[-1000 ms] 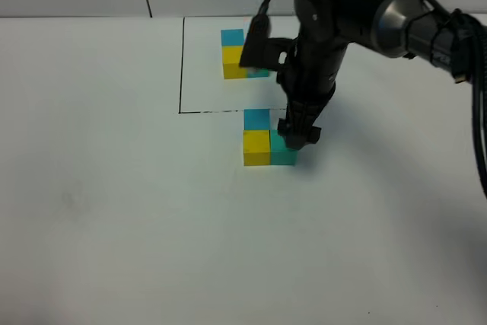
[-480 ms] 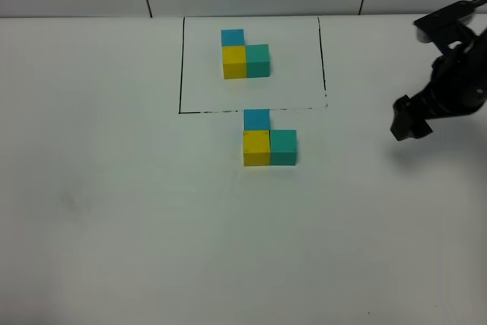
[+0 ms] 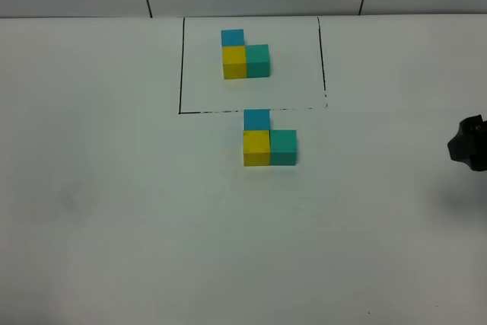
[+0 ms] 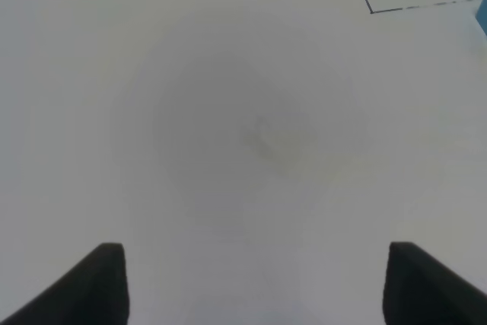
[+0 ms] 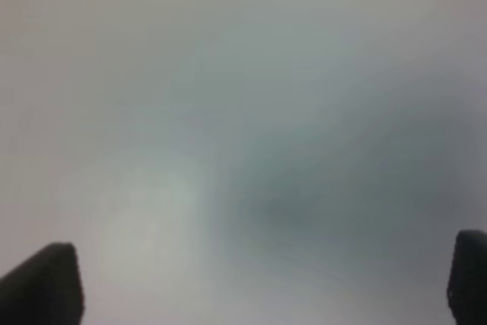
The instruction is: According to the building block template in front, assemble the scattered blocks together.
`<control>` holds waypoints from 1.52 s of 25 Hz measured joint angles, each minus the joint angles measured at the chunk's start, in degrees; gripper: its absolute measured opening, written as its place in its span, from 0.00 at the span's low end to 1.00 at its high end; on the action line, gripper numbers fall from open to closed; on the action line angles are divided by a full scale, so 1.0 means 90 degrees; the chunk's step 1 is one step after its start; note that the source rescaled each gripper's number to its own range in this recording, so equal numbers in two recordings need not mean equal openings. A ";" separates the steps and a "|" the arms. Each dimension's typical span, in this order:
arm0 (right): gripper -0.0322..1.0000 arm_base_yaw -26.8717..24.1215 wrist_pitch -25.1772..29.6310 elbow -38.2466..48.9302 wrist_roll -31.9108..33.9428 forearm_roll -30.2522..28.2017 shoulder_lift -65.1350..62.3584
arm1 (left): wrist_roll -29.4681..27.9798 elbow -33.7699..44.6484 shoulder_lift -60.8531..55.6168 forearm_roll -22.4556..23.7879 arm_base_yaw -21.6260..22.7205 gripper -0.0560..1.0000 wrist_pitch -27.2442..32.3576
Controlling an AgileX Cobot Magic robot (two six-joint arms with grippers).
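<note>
Pincer tips on my right arm (image 5: 259, 283) stand wide apart with nothing between them, over bare, blurred counter (image 3: 114, 226); from the high view only a dark bit of that arm shows at the right edge, well clear of the blocks. My left pincer (image 4: 255, 283) is likewise spread and empty, above plain counter, near the corner of the outlined template sheet (image 3: 300, 66).

I judge both arms sit off to the sides so the build is unobstructed and can be checked against the model.

Counting: three blocks in the template, one blue (image 3: 233, 37), one yellow (image 3: 234, 62), one green (image 3: 258, 60). Three blocks in my assembly just in front of the sheet's near line: blue (image 3: 257, 119) behind yellow (image 3: 257, 148), green (image 3: 283, 147) touching yellow's right side. The layout matches, so the task looks complete to me.
</note>
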 joint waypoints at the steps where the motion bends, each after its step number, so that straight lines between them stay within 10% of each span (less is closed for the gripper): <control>1: 0.95 -0.0005 0.0104 0.0072 0.0060 -0.0030 -0.0245 | 0.0000 0.0000 0.0000 0.0000 0.0000 0.60 0.0000; 14: 0.95 -0.0005 0.1812 0.0989 0.0663 -0.0367 -0.3695 | 0.0000 0.0000 0.0000 0.0000 0.0000 0.60 0.0000; 38: 0.93 -0.0005 0.2193 0.1889 0.0790 -0.0438 -0.7817 | 0.0000 0.0000 0.0000 0.0000 0.0000 0.60 0.0000</control>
